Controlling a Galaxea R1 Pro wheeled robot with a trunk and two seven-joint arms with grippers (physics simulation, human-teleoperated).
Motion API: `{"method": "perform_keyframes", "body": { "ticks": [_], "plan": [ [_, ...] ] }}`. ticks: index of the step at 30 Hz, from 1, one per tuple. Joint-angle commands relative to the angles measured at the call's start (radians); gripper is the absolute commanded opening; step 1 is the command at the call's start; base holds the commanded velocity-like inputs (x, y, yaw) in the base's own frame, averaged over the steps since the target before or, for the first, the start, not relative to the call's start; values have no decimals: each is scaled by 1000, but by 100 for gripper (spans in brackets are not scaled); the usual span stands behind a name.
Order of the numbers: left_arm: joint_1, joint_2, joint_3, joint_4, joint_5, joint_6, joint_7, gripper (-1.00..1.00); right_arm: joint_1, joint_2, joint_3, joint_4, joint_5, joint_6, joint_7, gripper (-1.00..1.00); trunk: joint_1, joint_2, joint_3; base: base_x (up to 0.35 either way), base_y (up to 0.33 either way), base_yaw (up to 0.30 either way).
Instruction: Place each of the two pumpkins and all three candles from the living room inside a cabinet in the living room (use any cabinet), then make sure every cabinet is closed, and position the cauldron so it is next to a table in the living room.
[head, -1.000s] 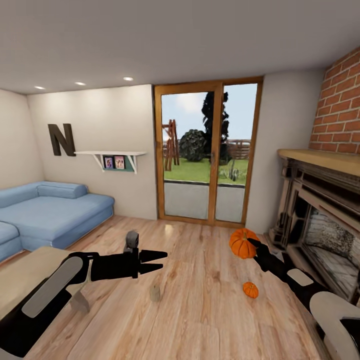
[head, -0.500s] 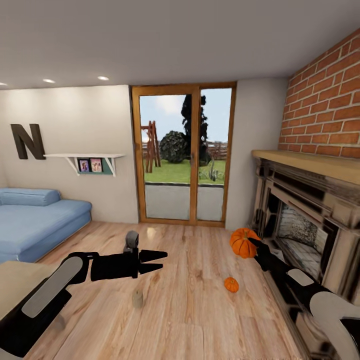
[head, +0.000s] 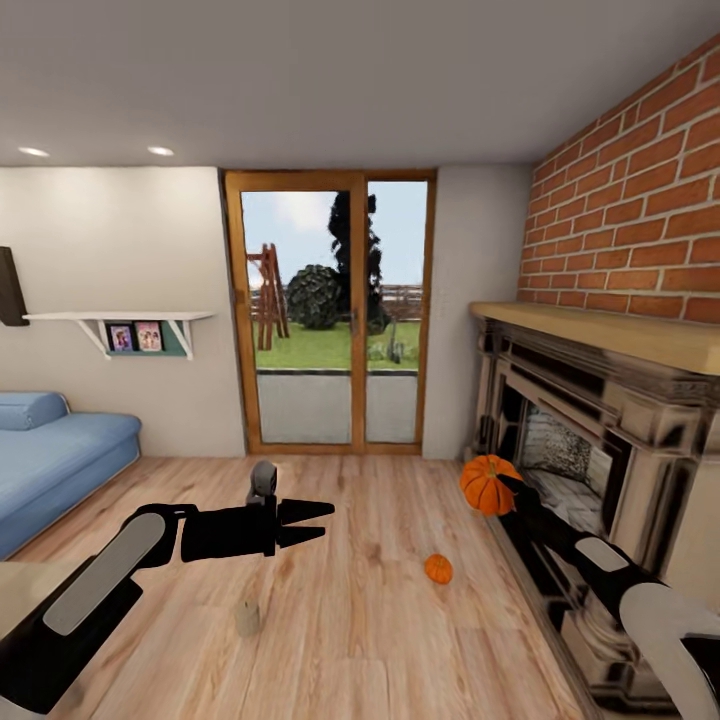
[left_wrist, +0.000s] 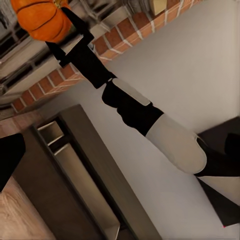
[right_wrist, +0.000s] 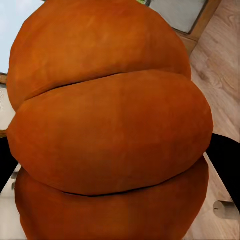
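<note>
My right gripper (head: 503, 489) is shut on an orange ribbed pumpkin (head: 486, 484), held in the air in front of the fireplace. In the right wrist view this pumpkin (right_wrist: 110, 125) sits between the dark fingers (right_wrist: 226, 160). A smaller pumpkin (head: 438, 569) lies on the wood floor below it. One tan candle (head: 247, 617) stands on the floor near my left arm, and the right wrist view catches a candle (right_wrist: 225, 209) too. My left gripper (head: 322, 523) is open and empty at mid-height. The left wrist view shows the dark-brown cabinet (left_wrist: 95, 175) with light tan drawer insides showing.
A light stone fireplace (head: 590, 440) with a wooden mantel runs along the brick wall on the right. A glass patio door (head: 330, 320) is straight ahead. A blue sofa (head: 50, 450) stands at the left. Wood floor lies between them.
The whole view has swung to the right, so the camera turned; the sofa and door slid left in the picture. Both arms keep their pose and the pumpkin stays gripped.
</note>
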Motion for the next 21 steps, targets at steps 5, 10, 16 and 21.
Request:
{"method": "perform_keyframes", "body": {
  "ticks": [5,10,16,21],
  "plan": [
    [-1,1,-1,1,-8,0,-10,100,-1,0,-1,1,-4,-25,3,-100,1,-1,-2,229,200,-12],
    [-1,1,-1,1,-8,0,-10,100,-1,0,-1,1,-2,-32,-3,-100,1,-1,-2,231,202,-1],
    [-1,1,-1,1,-8,0,-10,100,-1,0,-1,2,-3,-34,4,-100,1,-1,-2,231,199,0],
    [-1,1,-3,1,-8,0,-10,100,-1,-1,-1,1,-3,-28,1,-100,1,-1,-2,232,181,0]
  ]
}}
